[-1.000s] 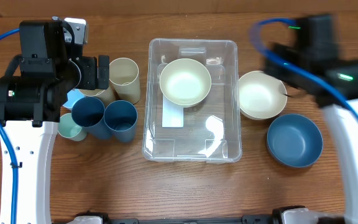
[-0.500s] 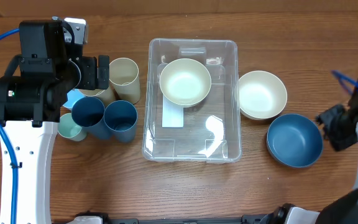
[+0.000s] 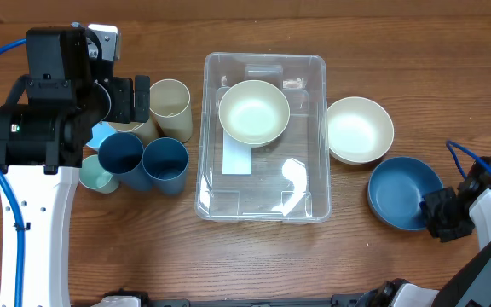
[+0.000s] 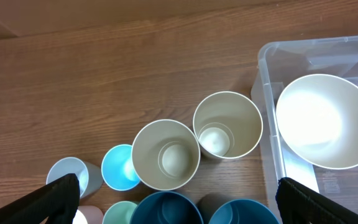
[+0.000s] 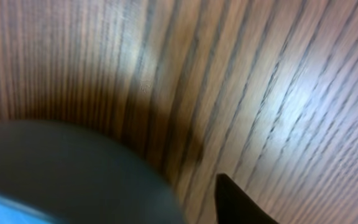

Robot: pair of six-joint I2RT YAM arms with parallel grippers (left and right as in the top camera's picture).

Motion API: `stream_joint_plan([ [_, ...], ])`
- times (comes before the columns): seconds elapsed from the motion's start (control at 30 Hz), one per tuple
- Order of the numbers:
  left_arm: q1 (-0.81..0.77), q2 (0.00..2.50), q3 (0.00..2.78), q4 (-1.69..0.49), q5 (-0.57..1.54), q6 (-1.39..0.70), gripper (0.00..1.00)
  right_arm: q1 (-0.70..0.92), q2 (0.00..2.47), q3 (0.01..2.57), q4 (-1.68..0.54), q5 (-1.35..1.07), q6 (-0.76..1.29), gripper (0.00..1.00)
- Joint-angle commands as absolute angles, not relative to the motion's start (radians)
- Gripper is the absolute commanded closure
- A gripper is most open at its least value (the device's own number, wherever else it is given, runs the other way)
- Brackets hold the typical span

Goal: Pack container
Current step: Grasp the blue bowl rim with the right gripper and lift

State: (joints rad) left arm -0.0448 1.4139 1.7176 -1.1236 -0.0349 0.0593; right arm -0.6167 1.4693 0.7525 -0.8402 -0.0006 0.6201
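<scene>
Overhead view of a wooden tabletop (image 3: 254,256) with one arm at each side. I am watching it from the remote station.

The container (image 3: 264,189), a large clear bin, sits in the middle of the tabletop between the two arms. Its long axis runs from the near edge to the far edge. One cream bowl (image 3: 254,111) already rests inside, at the far end, and the near half of the bin's floor is bare.

A second cream bowl (image 3: 360,128) stands just beside the container's right wall. A blue bowl (image 3: 399,189) sits nearer to me, touching or almost touching that bowl. On the left, a cluster of cups (image 3: 147,141) in cream, dark blue and pale blue stands close to the container's left wall.

The right tool (image 3: 437,213) is low at the blue bowl's near-right rim. The container lies to its left, beyond the bowl, so I judge the bowl would travel leftward over the right wall. The wrist view is blurred and shows one dark fingertip beside the rim. This tool is about a third open, but I cannot tell whether it grips.

The left tool (image 3: 136,101) hangs above the cups, spread wide and holding nothing.
</scene>
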Motion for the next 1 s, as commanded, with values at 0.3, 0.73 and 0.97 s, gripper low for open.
stream_joint_plan([
  [0.3, -0.043, 1.414, 1.744, -1.122, -0.036, 0.075, 0.0, -0.631, 1.423, 0.762, -0.84, 0.006, 0.656, 0.96],
  [0.73, -0.043, 1.414, 1.744, -1.122, -0.036, 0.075, 0.0, -0.562, 1.044, 1.353, -1.139, -0.324, 0.473, 0.96],
  [0.97, -0.043, 1.414, 1.744, -1.122, -0.036, 0.075, 0.0, -0.056, 1.135, 1.361, -0.997, -0.344, 0.301, 0.96],
])
